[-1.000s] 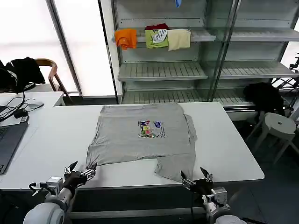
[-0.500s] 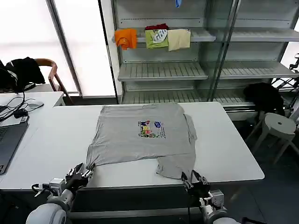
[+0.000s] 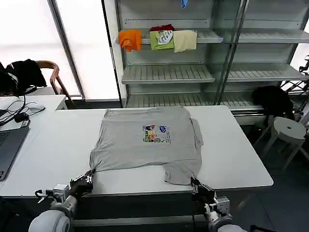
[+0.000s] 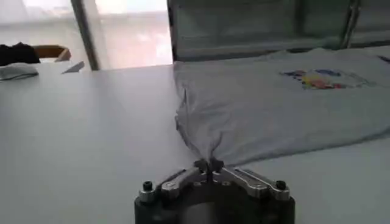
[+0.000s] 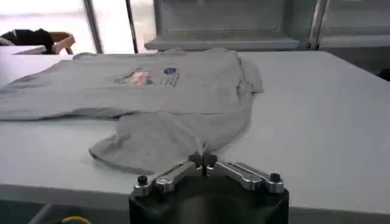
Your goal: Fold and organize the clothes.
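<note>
A light grey short-sleeved T-shirt with a small multicoloured chest print (image 3: 149,141) lies spread, print side up, on the white rectangular table (image 3: 43,145), its collar end toward the right and its hem toward the left. The near side edge is uneven: the near hem corner is drawn out to a point, and a flap of cloth on the right reaches nearer to the table's front edge.

The left end effector (image 3: 87,180) sits at the front edge of the table, its fingers pressed together on the near hem corner; the left wrist view shows the cloth gathered into a narrow pleat that runs straight into the closed fingertips. The right end effector (image 3: 197,184) sits at the front edge as well, just beside the right flap. In the right wrist view its fingers meet with the flap's edge pinched between them (the amount of cloth caught is small and appears to be only the very edge).

On the upper shelf rest folded orange (image 3: 130,39), green (image 3: 162,39) and cream (image 3: 185,40) garments. A white round stool (image 3: 288,128) stands to the right of the table.
</note>
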You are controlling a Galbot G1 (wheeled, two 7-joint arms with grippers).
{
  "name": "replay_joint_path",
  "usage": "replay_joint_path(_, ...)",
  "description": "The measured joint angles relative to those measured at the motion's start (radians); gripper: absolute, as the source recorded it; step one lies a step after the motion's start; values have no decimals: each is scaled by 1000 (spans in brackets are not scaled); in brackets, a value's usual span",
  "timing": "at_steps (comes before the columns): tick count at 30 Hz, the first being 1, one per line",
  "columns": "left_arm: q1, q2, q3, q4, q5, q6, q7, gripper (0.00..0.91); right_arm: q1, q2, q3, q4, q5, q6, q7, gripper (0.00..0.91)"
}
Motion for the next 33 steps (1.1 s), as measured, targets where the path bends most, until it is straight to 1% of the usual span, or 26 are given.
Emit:
replay_joint_path(6,-38,-13,-6,-5,-58,-24,-3,0,92,26,-15,-28,11,13,12,0)
replay_joint_path(10,-83,-27,-7,6,-104,-26,-3,10,176,42,-24,-69,17,14,21,0)
replay_joint_path(12,-114,-35,-6,18,-120,-21,-4,0,222,48,-28,-98,20,15,24,0)
replay_joint_path(20,-262,-65,-1,107,-170,3,-11,10,439,76,-45,-268,24,18,31,0)
replay_joint_path(23,-320,-73,-3,151,-173,10,-12,0,511,89,-43,-339,16,25,28,0)
replay_joint_path(24,-337,-76,-2,166,-173,11,-12,10,531,93,-43,-361,14,27,26,0)
replay_joint_path(25,-353,-77,1,181,-173,11,-11,0,550,97,-42,-384,11,30,24,0)
replay_joint_path(33,-463,-81,9,302,-154,5,-10,10,678,107,-23,-551,-8,54,14,0)
